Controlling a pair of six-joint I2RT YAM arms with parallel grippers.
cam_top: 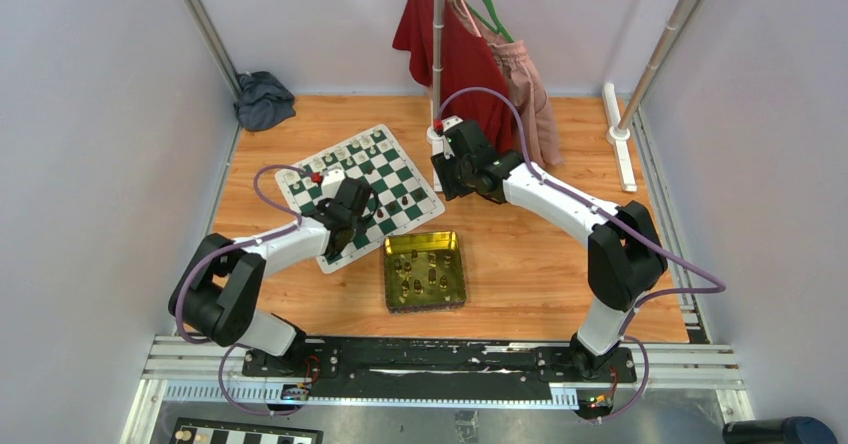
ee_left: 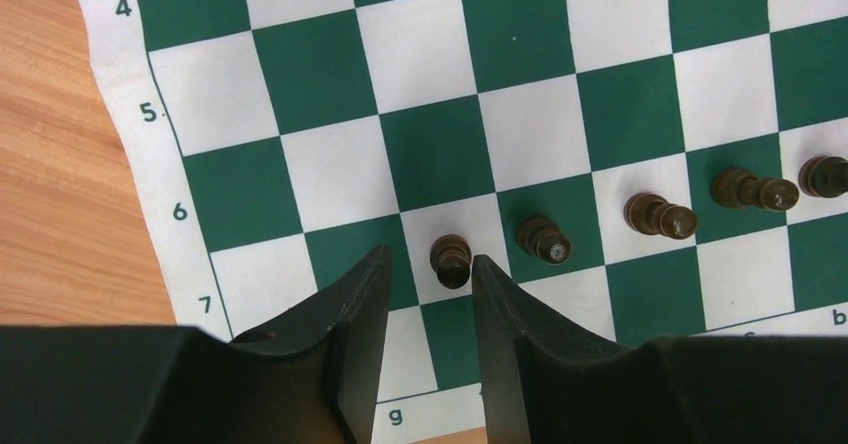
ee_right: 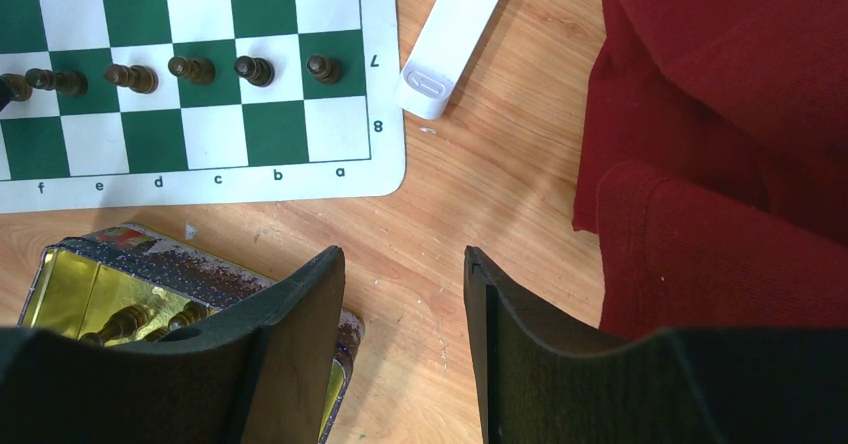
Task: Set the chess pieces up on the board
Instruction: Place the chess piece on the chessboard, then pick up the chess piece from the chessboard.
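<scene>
Because the left arm lies across the board [cam_top: 400, 179] in the top view, that mat's near corner and the left gripper [ee_left: 430, 259] are hard to read there. The left wrist view shows more. The fingers stand a little apart, straddling a dark pawn [ee_left: 451, 261] that is upright on a white square near the board's g-file edge. A clear gap shows on one side of the pawn, while on the other side contact cannot be judged. Four more dark pieces [ee_left: 660, 215] run along the same row, the last cut off by the frame.

The cream pieces [cam_top: 345, 152] along the board's far edge are too small to tell apart.

The right gripper [ee_right: 405, 254] is about half open and holds nothing. It hangs above bare wood between the tin [ee_right: 70, 284] and a red garment [ee_right: 720, 114]. One finger hides part of the tin, where a few dark chessmen [ee_right: 130, 319] show.

A grey cloth [cam_top: 263, 99] lies in the table's far left corner.
</scene>
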